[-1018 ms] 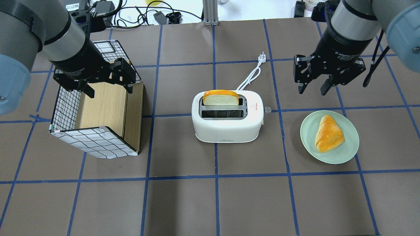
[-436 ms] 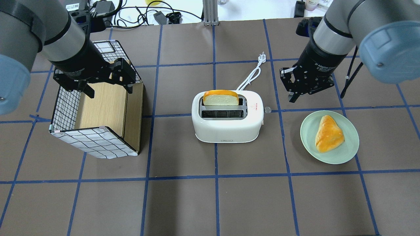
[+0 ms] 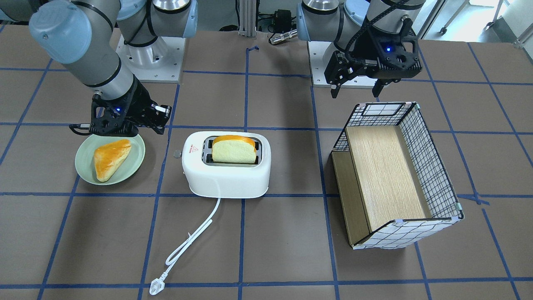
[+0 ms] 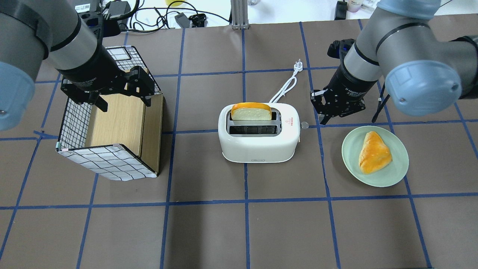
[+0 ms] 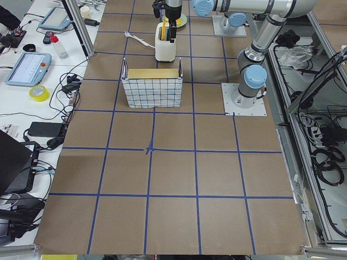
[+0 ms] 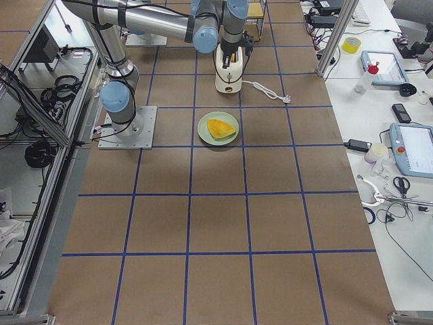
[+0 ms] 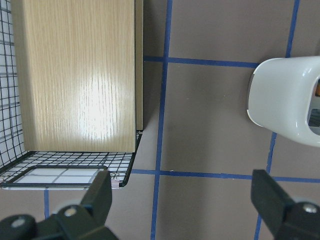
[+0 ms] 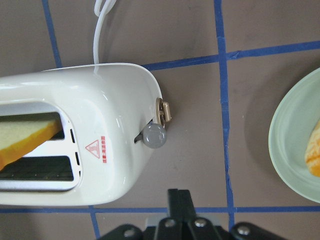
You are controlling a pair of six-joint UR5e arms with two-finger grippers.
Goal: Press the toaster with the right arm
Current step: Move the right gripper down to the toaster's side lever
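The white toaster (image 4: 257, 144) stands mid-table with a bread slice (image 4: 251, 111) upright in its far slot. Its grey lever knob (image 4: 304, 125) sticks out of the end that faces the right arm. My right gripper (image 4: 323, 119) is shut and empty, hanging just beside and a little above the knob, apart from it. In the right wrist view the knob (image 8: 154, 136) lies just ahead of the closed fingertips (image 8: 180, 202). In the front-facing view the right gripper (image 3: 160, 125) is left of the toaster (image 3: 225, 179). My left gripper (image 4: 121, 99) is open over the basket.
A green plate (image 4: 397, 170) with a pastry (image 4: 373, 152) lies right of the toaster, close under the right arm. A wire basket (image 4: 108, 160) with a wooden insert stands at the left. The toaster's white cord and plug (image 4: 287, 84) trail away behind it.
My right gripper has shut and moved left and down, from above the plate's far side to just beside the toaster's lever knob. The left arm has not moved.
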